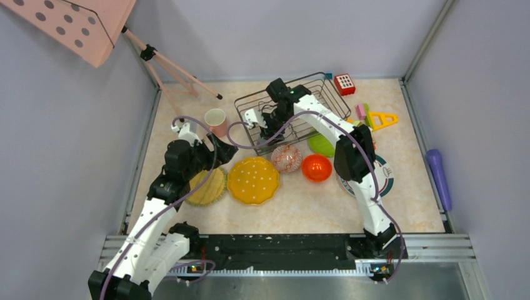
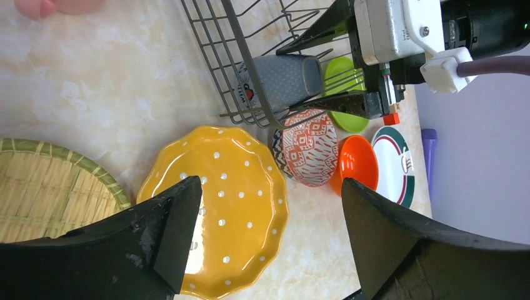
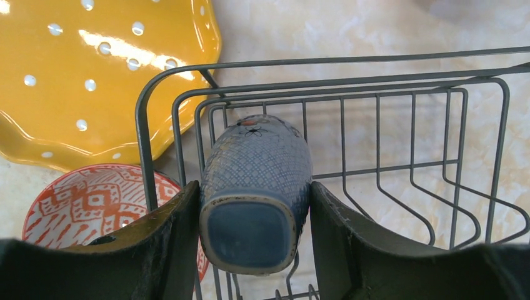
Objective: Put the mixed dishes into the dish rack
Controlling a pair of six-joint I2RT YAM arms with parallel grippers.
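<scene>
One grey mug [image 3: 256, 169], lower centre of the right-wrist view, sits clamped in our right gripper [image 3: 253, 200] inside the dish rack [image 3: 350, 81]; we should set it down fully before letting go. Our left gripper [image 2: 269, 194] gapes, empty.

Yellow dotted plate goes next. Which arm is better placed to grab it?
Left. The left end effector hovers open near the yellow dotted plate, while the right end effector is inside the dish rack, closed on the grey mug.
</scene>
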